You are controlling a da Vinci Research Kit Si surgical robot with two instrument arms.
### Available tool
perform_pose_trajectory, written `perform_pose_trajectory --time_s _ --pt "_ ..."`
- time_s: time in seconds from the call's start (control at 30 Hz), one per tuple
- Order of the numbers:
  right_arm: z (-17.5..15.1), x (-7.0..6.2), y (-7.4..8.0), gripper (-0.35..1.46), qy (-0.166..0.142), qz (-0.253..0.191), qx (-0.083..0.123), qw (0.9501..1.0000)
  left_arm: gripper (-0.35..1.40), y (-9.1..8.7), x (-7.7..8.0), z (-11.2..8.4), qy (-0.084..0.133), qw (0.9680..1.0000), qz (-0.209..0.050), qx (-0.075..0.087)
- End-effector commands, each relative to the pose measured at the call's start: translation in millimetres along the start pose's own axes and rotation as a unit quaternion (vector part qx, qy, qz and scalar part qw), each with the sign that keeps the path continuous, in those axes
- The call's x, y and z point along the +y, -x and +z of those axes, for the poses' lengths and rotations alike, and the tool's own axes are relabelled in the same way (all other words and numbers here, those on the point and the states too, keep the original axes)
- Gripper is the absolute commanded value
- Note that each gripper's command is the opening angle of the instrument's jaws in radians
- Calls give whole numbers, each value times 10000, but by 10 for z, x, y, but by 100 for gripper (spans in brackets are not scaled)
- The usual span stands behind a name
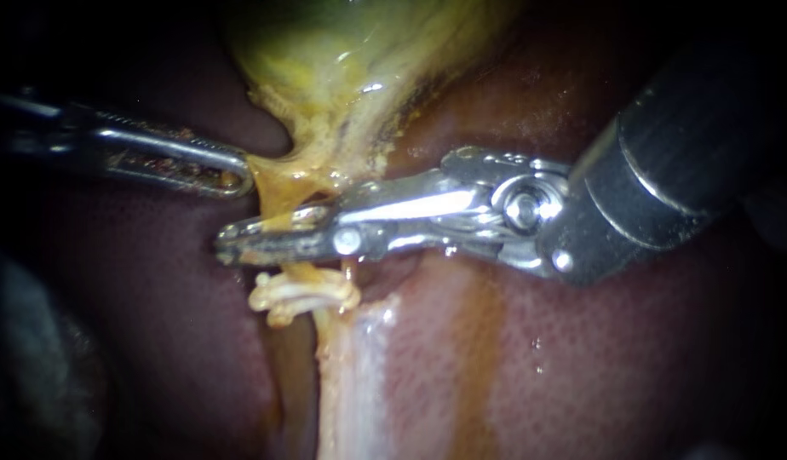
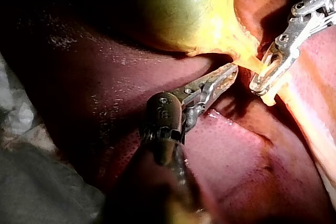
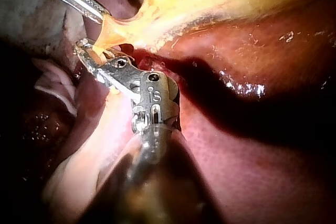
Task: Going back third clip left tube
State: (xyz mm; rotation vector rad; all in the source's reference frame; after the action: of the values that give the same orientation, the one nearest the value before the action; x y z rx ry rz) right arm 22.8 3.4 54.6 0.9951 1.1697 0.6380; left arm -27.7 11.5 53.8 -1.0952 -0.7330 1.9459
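Tube (image 1: pixel 301 273) hangs from the narrow yellow end of the gallbladder (image 1: pixel 342 51) and runs down over the dark red liver (image 1: pixel 623 358), approx. mid endoscope view. Right instrument (image 1: pixel 227 239) enters from upper right and lies straight across it. Its two long silver jaws stand only a thin slit apart, one on each side of the tube and both pressed on it, so they grip it. Their tips poke out just past the tube on its far side. Left wrist view shows the same, w/ the yellow strand passing btwn the two prongs. Left instrument (image 1: pixel 234 179) enters from the left, just above the right one's tips. Its toothed jaws are closed on the yellow edge of the gallbladder where it narrows. In the right wrist view that tissue is pulled to a point at the jaw tips. The two instruments sit near each other but apart. Just below the right instrument's jaws a pale knobbly band (image 1: pixel 304 295) crosses the tube; poss. clips, but I can't tell. Under it a whitish strip (image 1: pixel 353 375) of tissue runs on down over the liver. Second thin strand (image 1: pixel 350 268) shows beside the tube, under the right instrument's hinge.
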Motion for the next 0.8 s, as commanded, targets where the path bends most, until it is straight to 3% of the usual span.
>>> perform_pose_trajectory --time_s 0.03,0.1,0.23,0.37,0.57,0.8 --pt "0 0 0 -35 0 0 -1 10000 -35 0 0 0 0 10000 -1 0" --pt "0 0 0 -35 -34 2 47 10000 -35 0 0 0 0 10000 0 0" --pt "2 1 0 9 -106 6 159 9998 -35 0 0 0 0 10000 0 0" --pt "7 4 1 34 -93 -1 161 9998 -35 0 0 0 0 10000 -1 0" --pt "16 13 10 43 -39 -185 185 9996 -35 0 0 -1 -1 10000 -1 0" --pt "15 35 13 48 376 -465 471 9971 -35 0 0 -1 -1 10000 -1 0"
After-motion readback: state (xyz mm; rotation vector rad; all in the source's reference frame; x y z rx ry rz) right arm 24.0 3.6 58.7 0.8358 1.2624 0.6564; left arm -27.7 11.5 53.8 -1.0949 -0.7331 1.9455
